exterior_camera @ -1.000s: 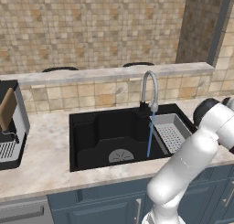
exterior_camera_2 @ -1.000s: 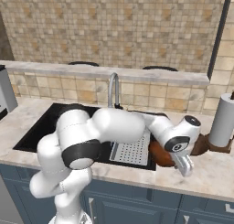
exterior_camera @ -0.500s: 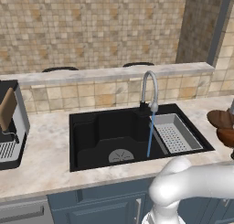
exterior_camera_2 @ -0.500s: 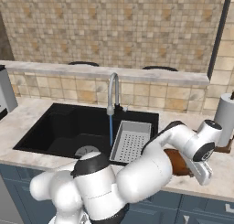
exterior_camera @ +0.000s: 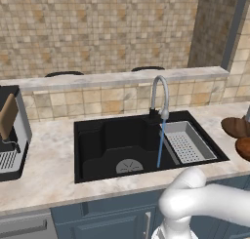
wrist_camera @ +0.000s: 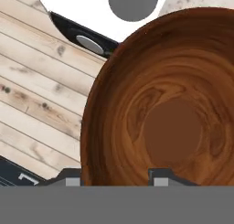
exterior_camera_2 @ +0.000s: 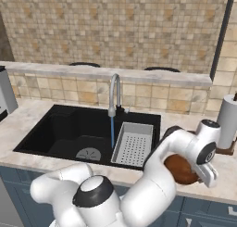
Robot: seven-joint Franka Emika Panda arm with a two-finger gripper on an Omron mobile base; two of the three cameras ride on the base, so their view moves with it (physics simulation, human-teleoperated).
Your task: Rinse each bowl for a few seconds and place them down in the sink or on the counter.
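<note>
Two bowls [exterior_camera: 237,127] sit on the tabletop [exterior_camera: 44,169] at 3 o'clock of the left base view, right of the sink [exterior_camera: 117,145], the nearer one cut by the frame edge. Faucet [exterior_camera: 159,94] at the basin's back rim, a blue water stream [exterior_camera: 159,144] falling from its spout into the basin. Grey perforated tray [exterior_camera: 188,142] in the sink's right part. Coffee machine [exterior_camera: 9,130] at 9 o'clock.

Right base view: sink [exterior_camera_2: 65,129] at 9 o'clock, tray [exterior_camera_2: 134,143] in its right part, water [exterior_camera_2: 112,131] running. One bowl [exterior_camera_2: 181,169] on the tabletop [exterior_camera_2: 221,175] at 4 o'clock, just right of the sink, with the hand [exterior_camera_2: 203,174] at its right rim. Paper towel roll [exterior_camera_2: 227,122] at 3 o'clock.

Hand view: bowl [wrist_camera: 169,109] large at centre and 3 o'clock, hollow side facing the camera. Fingertips [wrist_camera: 69,177] at 6 o'clock stand apart, one either side of the bowl's left rim; whether they press it cannot be told. Wooden plank floor [wrist_camera: 36,95] at 9 o'clock.
</note>
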